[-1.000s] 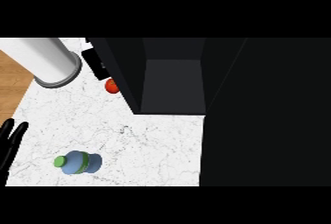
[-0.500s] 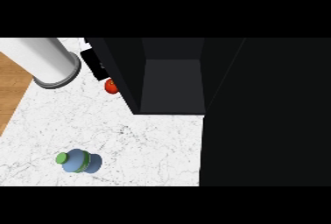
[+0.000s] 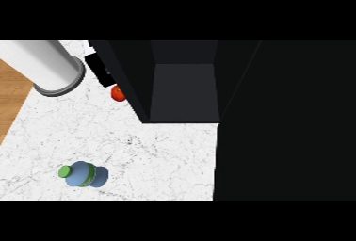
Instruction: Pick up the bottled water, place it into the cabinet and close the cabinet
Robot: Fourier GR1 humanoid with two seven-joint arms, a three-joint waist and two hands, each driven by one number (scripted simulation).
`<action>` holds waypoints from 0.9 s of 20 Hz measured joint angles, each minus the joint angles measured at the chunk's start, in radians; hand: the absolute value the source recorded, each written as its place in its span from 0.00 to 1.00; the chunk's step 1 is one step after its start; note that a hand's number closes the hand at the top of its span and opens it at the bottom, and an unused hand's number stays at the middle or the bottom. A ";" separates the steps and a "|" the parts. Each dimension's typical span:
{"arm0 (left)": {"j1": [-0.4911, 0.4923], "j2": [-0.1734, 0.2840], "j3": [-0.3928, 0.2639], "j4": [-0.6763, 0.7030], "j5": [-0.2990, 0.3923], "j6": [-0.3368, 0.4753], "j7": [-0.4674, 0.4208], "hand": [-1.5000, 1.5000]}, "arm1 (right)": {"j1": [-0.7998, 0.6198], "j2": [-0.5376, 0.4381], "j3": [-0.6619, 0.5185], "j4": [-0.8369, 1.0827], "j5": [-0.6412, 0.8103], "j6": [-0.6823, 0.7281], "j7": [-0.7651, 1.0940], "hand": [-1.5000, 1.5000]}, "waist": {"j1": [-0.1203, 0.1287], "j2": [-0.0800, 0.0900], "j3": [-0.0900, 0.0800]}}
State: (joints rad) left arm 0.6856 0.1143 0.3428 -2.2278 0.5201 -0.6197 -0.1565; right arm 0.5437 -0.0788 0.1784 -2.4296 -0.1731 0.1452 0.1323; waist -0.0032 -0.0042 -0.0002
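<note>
The bottled water [image 3: 84, 174], blue with a green cap, stands on the white marble counter [image 3: 160, 160] at the lower left, seen from above. The dark cabinet [image 3: 184, 89] stands at the back with its door open and its grey inside floor visible. Neither hand shows in the head view.
A white cylinder [image 3: 45, 66] lies at the upper left, over the counter's edge and the wooden floor [image 3: 12, 99]. A small red object [image 3: 119, 93] sits by the cabinet's left side. A large black surface [image 3: 285, 122] fills the right of the view.
The left hand, seen at the left edge a second ago, has gone out of view. The view has shifted slightly, so the bottle appears a little further left.
</note>
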 measured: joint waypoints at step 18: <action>-0.289 -0.059 0.034 0.481 -0.332 0.037 -0.199 0.00 | 0.227 -0.025 0.041 -0.046 0.040 0.074 -0.167 0.00 | -0.014 0.001 -0.001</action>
State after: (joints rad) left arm 0.3968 0.0554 0.3768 -1.7471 0.1885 -0.5829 -0.3551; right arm 0.7711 -0.1042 0.2195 -2.4759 -0.1335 0.2188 -0.0350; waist -0.0173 -0.0031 -0.0008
